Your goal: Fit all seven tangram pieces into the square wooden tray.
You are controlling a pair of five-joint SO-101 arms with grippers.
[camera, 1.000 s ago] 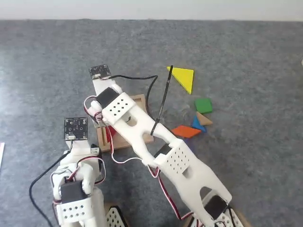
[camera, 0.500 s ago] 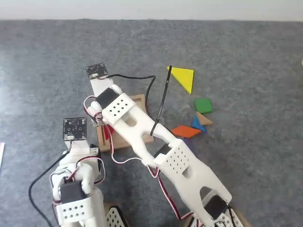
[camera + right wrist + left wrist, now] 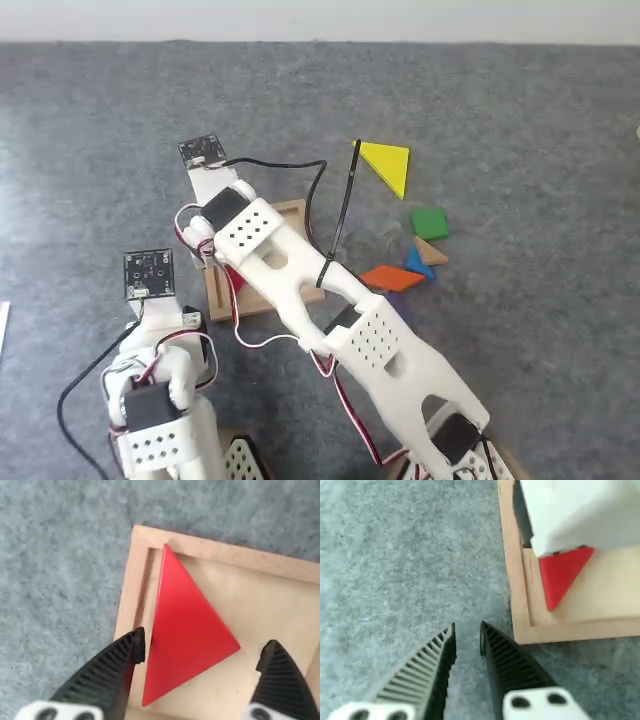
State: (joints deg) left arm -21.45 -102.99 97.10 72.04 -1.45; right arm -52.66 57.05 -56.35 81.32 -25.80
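Grey felt covers the desk (image 3: 520,110) in the view from above. The wooden tray (image 3: 296,210) sits on it, and most of it is hidden under the long white right arm (image 3: 300,270) that lies across it. The left arm (image 3: 160,400) is lower down, with its tip just beside the tray. Well apart from the tray lie a yellow triangle (image 3: 388,163), a green square (image 3: 430,222), and a small bunch made of a tan piece (image 3: 432,252), a blue piece (image 3: 415,262) and an orange piece (image 3: 392,278).

From the left wrist, the left fingers (image 3: 492,645) are almost closed, with just a thin gap, and hold nothing. They hang over bare desk just beside a corner of the tray. A red triangle (image 3: 560,575) lies inside the tray by that corner, partly under a white part of the other arm.

From the right wrist, the right fingers (image 3: 125,655) are spread wide and hold nothing. They hang over the red triangle, one on each side. The triangle lies flat in a corner of the tray, with one side close along the rim.
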